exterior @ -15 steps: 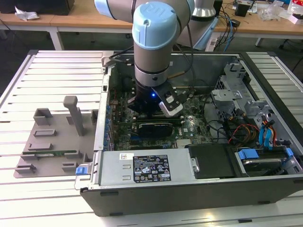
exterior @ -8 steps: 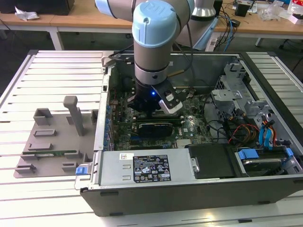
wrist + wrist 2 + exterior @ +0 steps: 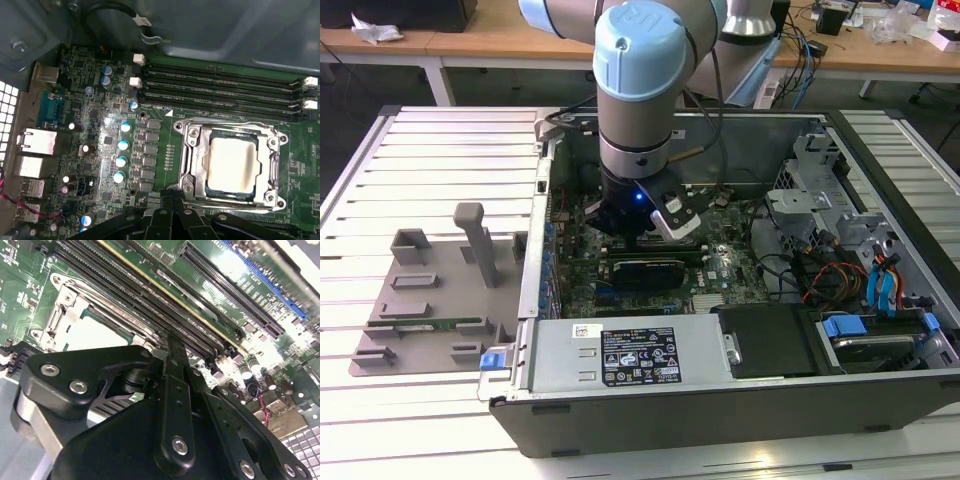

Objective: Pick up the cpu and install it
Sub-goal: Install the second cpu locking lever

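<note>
One arm (image 3: 640, 90) reaches down into the open computer case (image 3: 720, 400), wrist over the motherboard (image 3: 720, 265) near the case's far wall. The cpu (image 3: 234, 162) already sits flat inside the metal socket frame (image 3: 187, 150); pale silvery top facing up, frame around all four sides. In the second wrist view the cpu (image 3: 92, 332) shows as a bright patch inside the same frame, just beyond the gripper (image 3: 172, 352). Gripper fingers are clenched together, nothing between them, tip hanging just above the memory slots (image 3: 220, 90) beside the socket. No contact with the cpu. Memory slots run along one edge of the socket, between it and the case wall. In the exterior view a grey parts tray (image 3: 430, 300) lies on the slatted bench (image 3: 380, 180) at the case's near-left side, with a long green memory stick (image 3: 430, 324) resting in it.
</note>
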### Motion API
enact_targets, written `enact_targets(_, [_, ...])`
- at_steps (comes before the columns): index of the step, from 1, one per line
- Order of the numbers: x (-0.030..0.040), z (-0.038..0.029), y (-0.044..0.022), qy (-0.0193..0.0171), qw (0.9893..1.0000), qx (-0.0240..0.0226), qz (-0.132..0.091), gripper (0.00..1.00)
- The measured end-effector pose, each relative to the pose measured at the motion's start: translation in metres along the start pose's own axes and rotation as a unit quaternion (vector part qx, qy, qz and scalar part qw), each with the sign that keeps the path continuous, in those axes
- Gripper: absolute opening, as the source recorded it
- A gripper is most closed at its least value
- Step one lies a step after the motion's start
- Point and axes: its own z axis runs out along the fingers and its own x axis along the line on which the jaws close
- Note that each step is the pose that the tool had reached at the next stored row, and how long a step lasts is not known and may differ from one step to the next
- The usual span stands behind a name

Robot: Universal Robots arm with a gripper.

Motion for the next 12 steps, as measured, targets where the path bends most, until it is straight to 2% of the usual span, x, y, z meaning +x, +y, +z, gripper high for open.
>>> enact_targets(3, [-0.0004, 0.0017, 0.0032, 0.0000, 1.0000, -0.0016, -0.002, 0.11])
enact_targets(4, [-0.0004, 0.0032, 0.0037, -0.0004, 1.0000, -0.0069, -0.003, 0.11])
enact_targets(5, [-0.0004, 0.0038, 0.0036, -0.0006, 1.0000, -0.0091, -0.003, 0.11])
enact_targets(6, [-0.0004, 0.0037, 0.0032, -0.0007, 1.0000, -0.0090, -0.004, 0.11])
enact_targets(7, [-0.0006, 0.0008, 0.0035, -0.0004, 1.0000, -0.0056, -0.004, 0.11])
enact_targets(8, [-0.0013, -0.0059, 0.0051, 0.0009, 1.0000, 0.0031, -0.004, 0.11])
enact_targets(9, [-0.0035, -0.0084, 0.0068, 0.0021, 0.9999, 0.0124, -0.004, 0.11])
enact_targets(10, [-0.0078, -0.0090, 0.0092, 0.0034, 0.9997, 0.0219, -0.004, 0.11])
enact_targets(12, [-0.0166, -0.0083, 0.0152, 0.0052, 0.9995, 0.0319, -0.004, 0.11])
